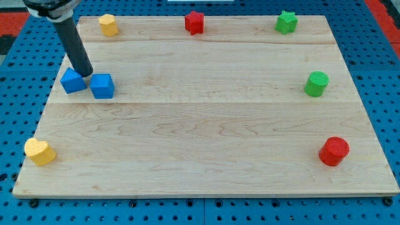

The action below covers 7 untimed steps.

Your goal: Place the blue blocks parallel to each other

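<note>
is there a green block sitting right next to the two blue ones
No, the two blue blocks sit alone at the view's left with my tip between them; both green blocks are far right.

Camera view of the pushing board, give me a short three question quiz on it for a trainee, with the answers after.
1. True or false: the two blue blocks lie near the view's right edge.
2. Which colour sits in the board's bottom left corner? A red, B yellow, C green.
3. Fill in: my tip stands just above the two ____ blocks.

Key
1. False: the left blue block and the right blue block lie side by side at the view's left.
2. B: the yellow heart block.
3. Blue: my tip stands just above where they meet.
</note>
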Available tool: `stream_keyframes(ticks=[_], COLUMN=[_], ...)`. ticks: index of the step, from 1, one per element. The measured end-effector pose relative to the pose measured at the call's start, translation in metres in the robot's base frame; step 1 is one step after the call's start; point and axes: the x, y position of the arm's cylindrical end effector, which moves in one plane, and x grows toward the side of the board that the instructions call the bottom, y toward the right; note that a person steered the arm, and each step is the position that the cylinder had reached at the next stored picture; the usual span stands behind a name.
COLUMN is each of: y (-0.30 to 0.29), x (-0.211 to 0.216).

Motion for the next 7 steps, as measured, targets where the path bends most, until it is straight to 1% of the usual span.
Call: stream_keyframes(ticks=[2, 3, 4, 5, 6, 7], y=[-0.081, -0.066, 0.000, -0.020, -0.039, -0.075], x=[-0.054, -0.023, -0.013, 0.000, -0.030, -0.028])
